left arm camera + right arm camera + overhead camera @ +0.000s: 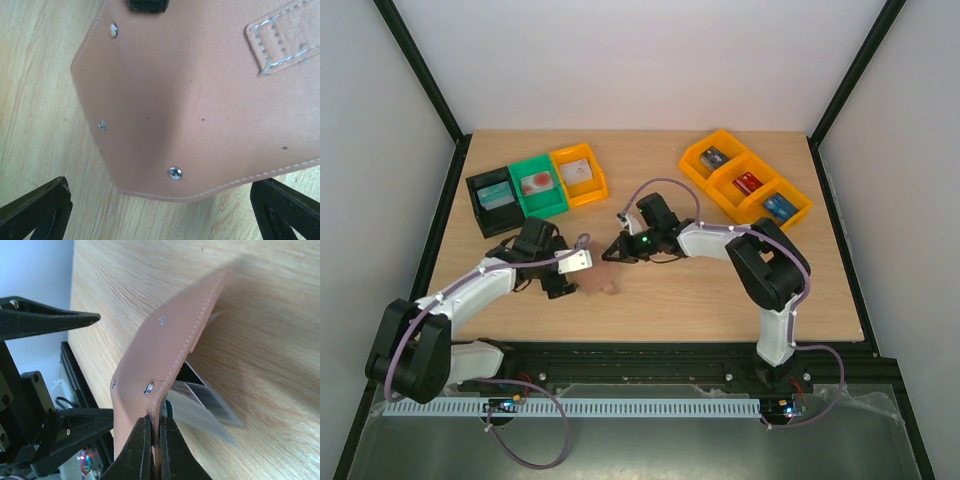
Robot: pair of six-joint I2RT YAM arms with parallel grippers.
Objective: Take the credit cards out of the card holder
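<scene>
The card holder (165,340) is tan-brown with white stitching and metal rivets. My right gripper (156,427) is shut on its edge and holds it tilted above the wooden table. Grey and whitish credit cards (210,407) stick out from under the holder, blurred. In the left wrist view the holder's outside (200,100) fills much of the frame. My left gripper (161,195) is wide open with the holder's lower edge just above its fingers (45,205). In the top view both grippers, left (563,278) and right (617,250), meet at the table's middle with the holder (604,288) between them.
A black bin (480,212), a green bin (552,203) and an orange bin (592,190) stand at the back left, each with a flat card-like piece inside. A three-compartment orange bin (728,170) with small items stands at the back right.
</scene>
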